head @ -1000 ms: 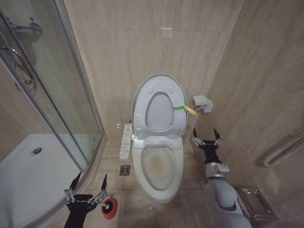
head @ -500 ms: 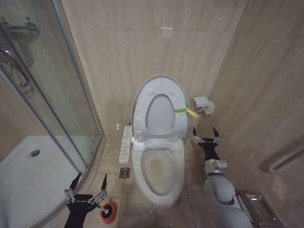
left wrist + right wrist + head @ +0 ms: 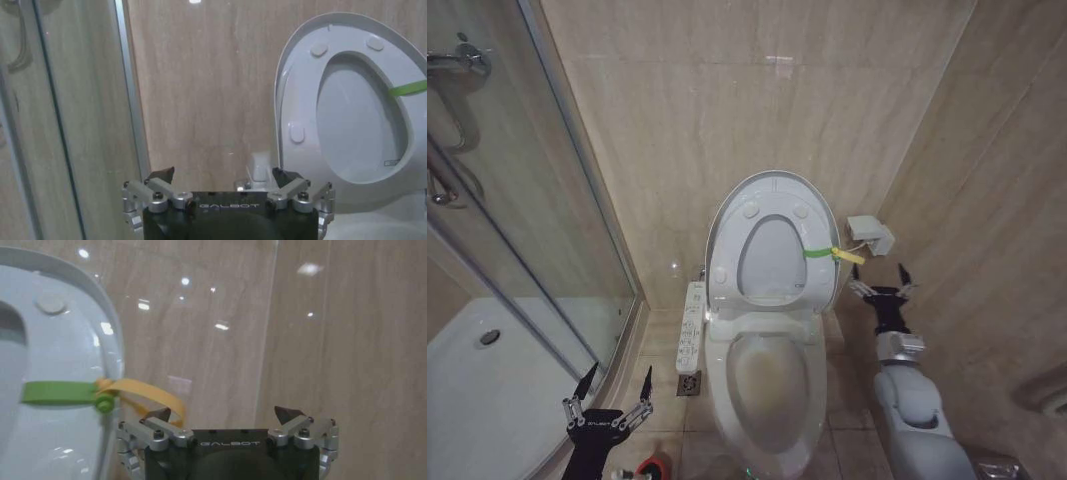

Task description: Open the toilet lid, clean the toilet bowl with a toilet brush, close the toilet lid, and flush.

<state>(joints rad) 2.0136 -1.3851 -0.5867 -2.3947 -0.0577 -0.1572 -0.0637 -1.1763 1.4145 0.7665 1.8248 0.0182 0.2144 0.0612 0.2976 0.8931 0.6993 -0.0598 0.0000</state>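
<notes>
Inside the stained toilet bowl (image 3: 768,385) nothing sits; toilet lid (image 3: 772,240) raised, both end effectors spread, empty.

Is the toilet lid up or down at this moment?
Up. The lid stands against the wall with the seat ring raised against it, bumpers facing out, and the stained bowl is exposed.

The black left gripper (image 3: 613,392) carries white GALBOT lettering, silver knuckle brackets with small screws and 2 dark pointed fingertips. The matching black right gripper (image 3: 882,287) sits on a silver wrist collar above a smooth, rounded pale grey forearm (image 3: 917,420).
</notes>
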